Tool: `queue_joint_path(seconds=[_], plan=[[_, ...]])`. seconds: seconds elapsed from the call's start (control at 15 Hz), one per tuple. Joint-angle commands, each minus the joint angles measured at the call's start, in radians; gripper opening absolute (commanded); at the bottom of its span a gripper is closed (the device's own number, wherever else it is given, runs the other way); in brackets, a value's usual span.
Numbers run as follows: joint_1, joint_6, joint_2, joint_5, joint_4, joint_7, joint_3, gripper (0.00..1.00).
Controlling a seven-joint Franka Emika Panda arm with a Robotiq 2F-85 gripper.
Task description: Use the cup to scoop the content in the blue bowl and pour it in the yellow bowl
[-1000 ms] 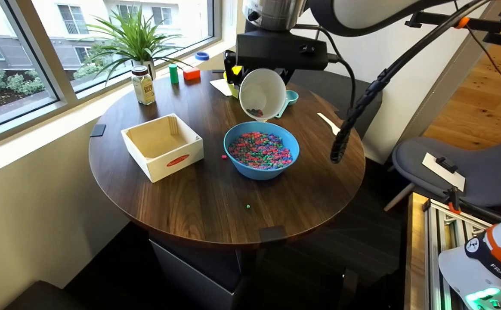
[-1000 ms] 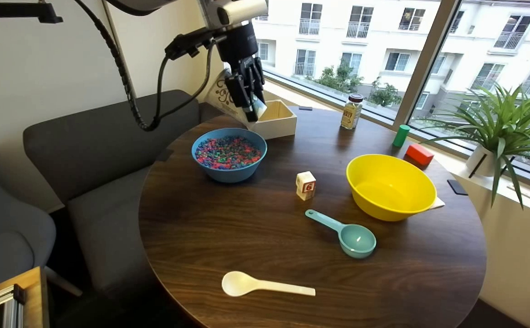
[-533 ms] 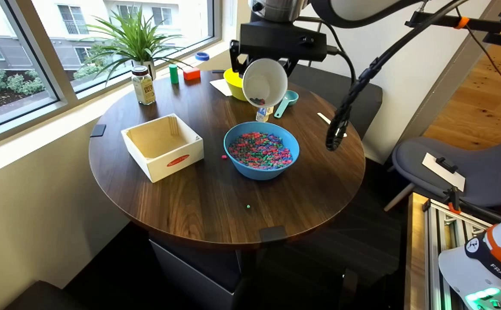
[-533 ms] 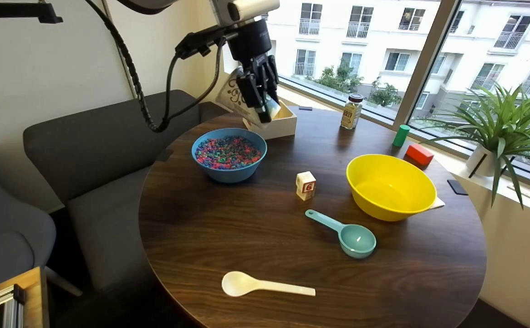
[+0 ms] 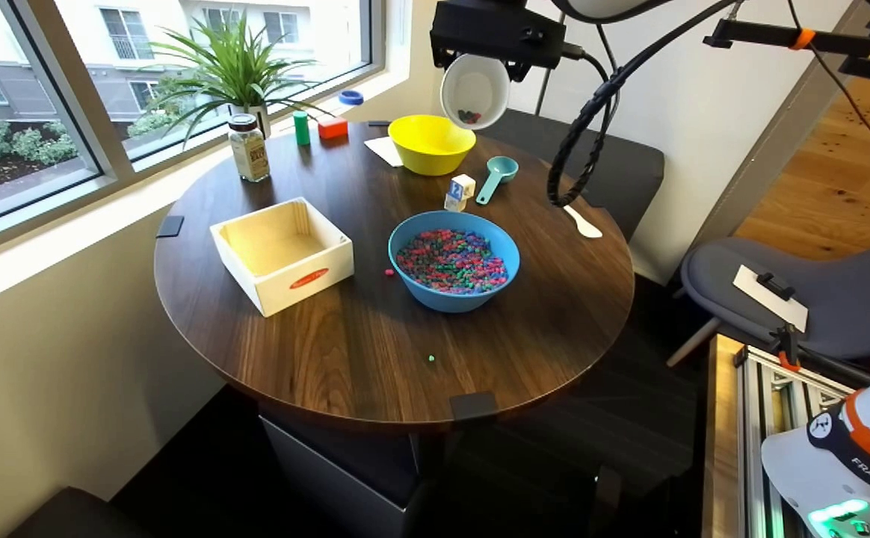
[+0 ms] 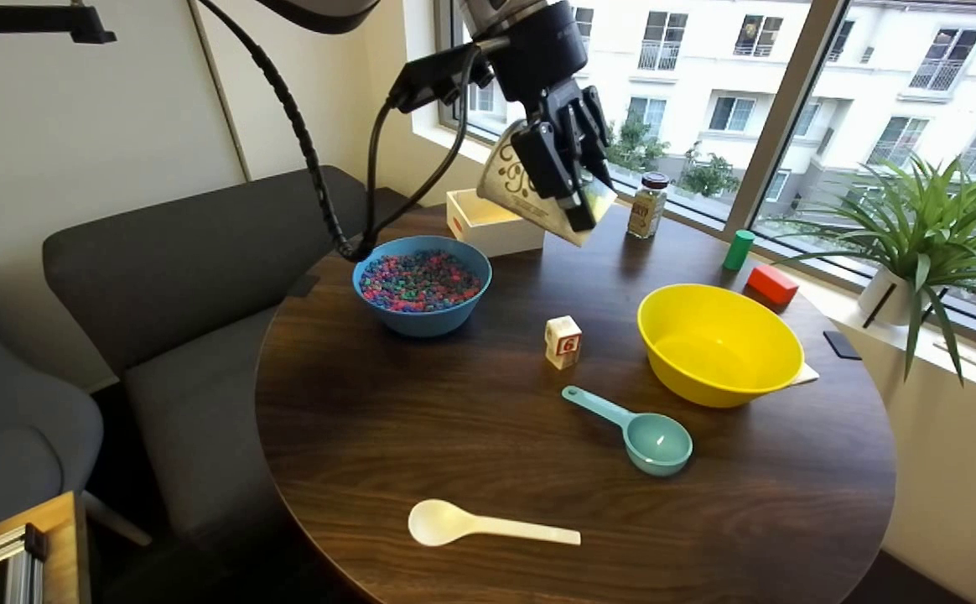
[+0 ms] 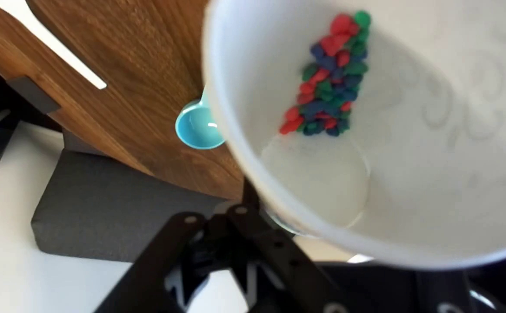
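Note:
My gripper (image 6: 590, 200) is shut on the white cup (image 6: 523, 180) and holds it tilted, high above the table. In an exterior view the cup's open mouth (image 5: 474, 90) faces the camera. The wrist view shows a small heap of red, blue and green content (image 7: 331, 82) lying along the cup's inner wall. The blue bowl (image 5: 450, 300) holds a wide heap of the same content (image 5: 454, 261). The yellow bowl (image 6: 706, 387) stands apart, its visible inside plain yellow. The cup is between the two bowls in an exterior view. The fingertips are partly hidden by the cup.
A number block (image 6: 563, 342), a light blue scoop (image 6: 657, 440) and a white spoon (image 6: 446, 522) lie on the table. A white box (image 5: 308, 280), a jar (image 5: 249, 149), a green cylinder (image 5: 301, 128) and a red block (image 5: 332, 128) stand nearer the window.
My gripper has carried the tilted cup away from above the blue bowl, toward the yellow bowl's side. The content stays in the cup. The bowls have not moved.

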Motion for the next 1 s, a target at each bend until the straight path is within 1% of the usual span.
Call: queue_joint_path(seconds=[0.0, 0.27, 0.6, 0.73, 0.8, 0.87, 0.93], plan=[[-0.006, -0.043, 0.042, -0.098, 0.059, 0.080, -0.022, 0.38], [-0.011, -0.047, 0.084, -0.225, 0.108, 0.135, -0.043, 0.38], [-0.017, -0.080, 0.159, -0.337, 0.199, 0.167, -0.065, 0.38], [-0.021, -0.090, 0.193, -0.352, 0.242, 0.162, -0.068, 0.38], [-0.029, -0.059, 0.144, -0.327, 0.179, 0.142, -0.058, 0.38], [-0.029, -0.060, 0.153, -0.328, 0.190, 0.142, -0.060, 0.63], [-0.030, -0.060, 0.154, -0.328, 0.190, 0.142, -0.060, 0.63]])
